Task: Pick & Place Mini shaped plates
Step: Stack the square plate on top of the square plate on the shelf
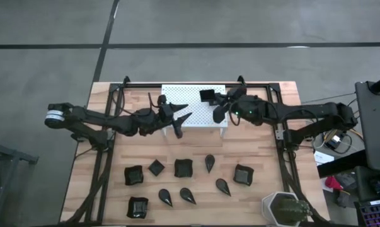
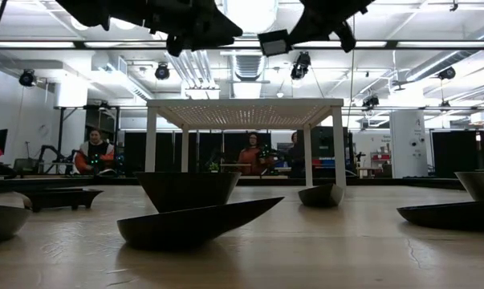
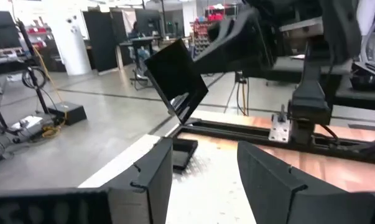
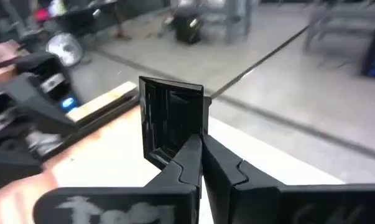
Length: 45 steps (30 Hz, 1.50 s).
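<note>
Several glossy black mini plates, squares and teardrops, lie on the wooden table's near half, among them a square (image 1: 183,168) and a teardrop (image 1: 210,162). In the low view a teardrop (image 2: 201,223) lies closest. My right gripper (image 1: 216,101) hangs over the white perforated stand (image 1: 196,120) and is shut on a small square raised-rim plate (image 1: 207,96). My left gripper (image 1: 182,115) is open over the stand's left part and holds nothing. In the left wrist view its fingers frame the stand top, with the held plate (image 3: 175,74) beyond. A flat dark square (image 3: 184,152) lies on the stand below that plate. My right gripper pinches the square plate by its rim at one edge (image 4: 186,144) between its two fingers (image 4: 175,168). The fingers reach in about level from the table's right. The plate stands tilted on edge, its hollow face toward the wrist camera, lifted clear above the stand (image 2: 274,42).
The stand stands on four legs at the table's far middle (image 2: 246,112). A grey-green hexagonal pot (image 1: 284,209) sits at the near right corner. Black rails (image 1: 281,135) run along both table sides. People sit in the room beyond (image 2: 95,152).
</note>
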{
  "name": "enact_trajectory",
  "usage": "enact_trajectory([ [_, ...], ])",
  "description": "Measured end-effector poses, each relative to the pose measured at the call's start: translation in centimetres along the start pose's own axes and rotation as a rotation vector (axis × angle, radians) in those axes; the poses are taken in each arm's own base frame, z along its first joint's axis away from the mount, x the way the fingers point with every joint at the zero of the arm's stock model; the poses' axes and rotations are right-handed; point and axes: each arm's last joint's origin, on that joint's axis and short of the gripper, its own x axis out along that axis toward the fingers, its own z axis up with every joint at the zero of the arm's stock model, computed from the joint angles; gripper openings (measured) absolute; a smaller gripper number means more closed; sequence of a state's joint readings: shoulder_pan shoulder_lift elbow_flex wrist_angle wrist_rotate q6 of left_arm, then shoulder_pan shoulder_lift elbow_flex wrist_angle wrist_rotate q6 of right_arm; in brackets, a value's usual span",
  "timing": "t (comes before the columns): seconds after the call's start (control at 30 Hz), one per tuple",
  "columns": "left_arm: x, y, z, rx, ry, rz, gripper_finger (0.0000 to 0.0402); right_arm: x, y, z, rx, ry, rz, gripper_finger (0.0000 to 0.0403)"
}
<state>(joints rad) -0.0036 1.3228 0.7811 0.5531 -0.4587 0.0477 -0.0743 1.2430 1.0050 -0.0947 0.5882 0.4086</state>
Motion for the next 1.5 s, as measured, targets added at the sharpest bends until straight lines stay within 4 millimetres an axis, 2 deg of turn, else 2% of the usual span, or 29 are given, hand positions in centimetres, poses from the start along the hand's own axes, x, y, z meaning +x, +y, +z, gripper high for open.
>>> enact_trajectory([
  [0.13, -0.2, -0.5, -0.5, -0.004, 0.049, -0.020, 0.0174, 0.3, -0.8, 1.1, 0.050, 0.100, 0.054, 0.0008],
  [0.3, -0.5, -0.8, -1.5, 0.033, 0.127, -0.035, 0.0174, 0.2, -2.5, 2.2, 0.124, 0.223, 0.008, 0.0008],
  [0.53, -1.2, -0.8, -3.2, 0.059, 0.137, -0.049, 0.0172, 1.2, -4.9, 2.4, 0.297, 0.346, 0.047, 0.0008],
  [0.93, -2.4, -0.9, -2.4, 0.041, 0.087, -0.081, 0.0172, 2.7, -9.2, 1.8, 0.510, 0.439, -0.002, 0.0008],
  [1.27, -2.6, -0.8, -2.0, 0.045, 0.074, -0.090, 0.0172, 5.5, -10.3, 0.2, 0.578, 0.574, 0.007, 0.0008],
  [1.5, -2.6, -0.8, -2.2, 0.056, 0.093, -0.091, 0.0172, 5.6, -10.5, 0.4, 0.574, 0.559, -0.007, 0.0008],
])
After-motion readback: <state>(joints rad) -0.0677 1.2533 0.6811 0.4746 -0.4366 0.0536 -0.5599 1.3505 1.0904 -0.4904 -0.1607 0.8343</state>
